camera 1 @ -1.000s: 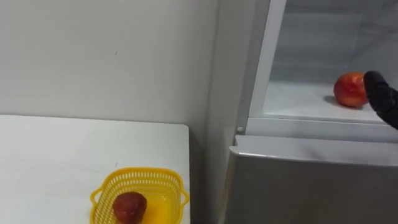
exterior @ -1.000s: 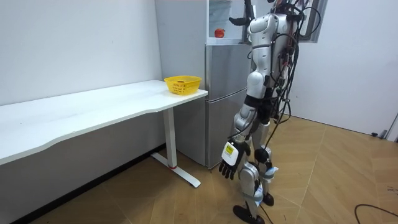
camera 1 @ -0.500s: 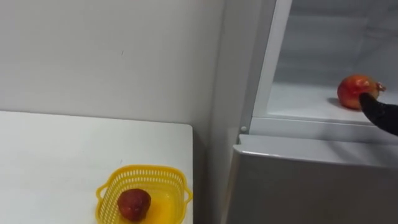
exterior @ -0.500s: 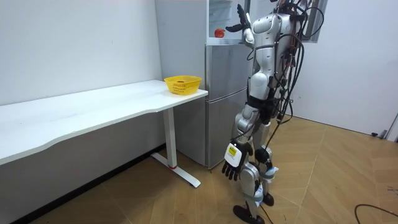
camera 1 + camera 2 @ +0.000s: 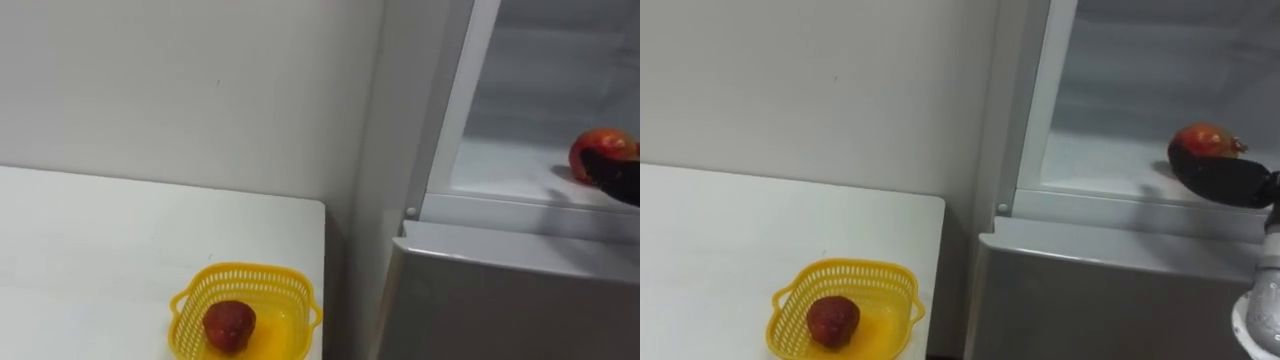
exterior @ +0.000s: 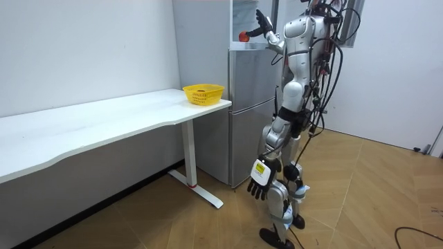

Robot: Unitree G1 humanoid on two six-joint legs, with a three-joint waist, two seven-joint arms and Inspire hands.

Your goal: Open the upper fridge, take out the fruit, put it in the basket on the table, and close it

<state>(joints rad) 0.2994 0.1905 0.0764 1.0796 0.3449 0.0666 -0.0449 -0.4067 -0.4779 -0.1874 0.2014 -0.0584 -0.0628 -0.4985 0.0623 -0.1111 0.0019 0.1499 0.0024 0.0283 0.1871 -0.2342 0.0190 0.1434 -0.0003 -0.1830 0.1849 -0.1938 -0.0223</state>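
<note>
I see the robot standing close in front of the fridge (image 6: 243, 111), at the end of the white table (image 6: 104, 117), with its right arm raised into the open upper compartment (image 5: 1110, 100).

Task item: a red fruit (image 5: 1206, 139) sits on the white shelf (image 5: 1095, 165) of that compartment, toward its left side. It rests on the shelf and is not lifted.

Right hand (image 5: 1220, 180): it reaches in from the right and lies across the front lower part of the red fruit, touching it. In the room view its fingers look stretched out and spread, not curled round the fruit. I record no grasp.

Left hand (image 6: 257, 185): it hangs low beside the robot's leg, fingers loose and apart, holding nothing.

Other items: a yellow basket (image 5: 845, 268) stands on the table near its corner, beside the fridge. A darker red fruit (image 5: 832, 320) lies inside it, toward the left. The lower fridge door (image 5: 1090, 300) is closed.
</note>
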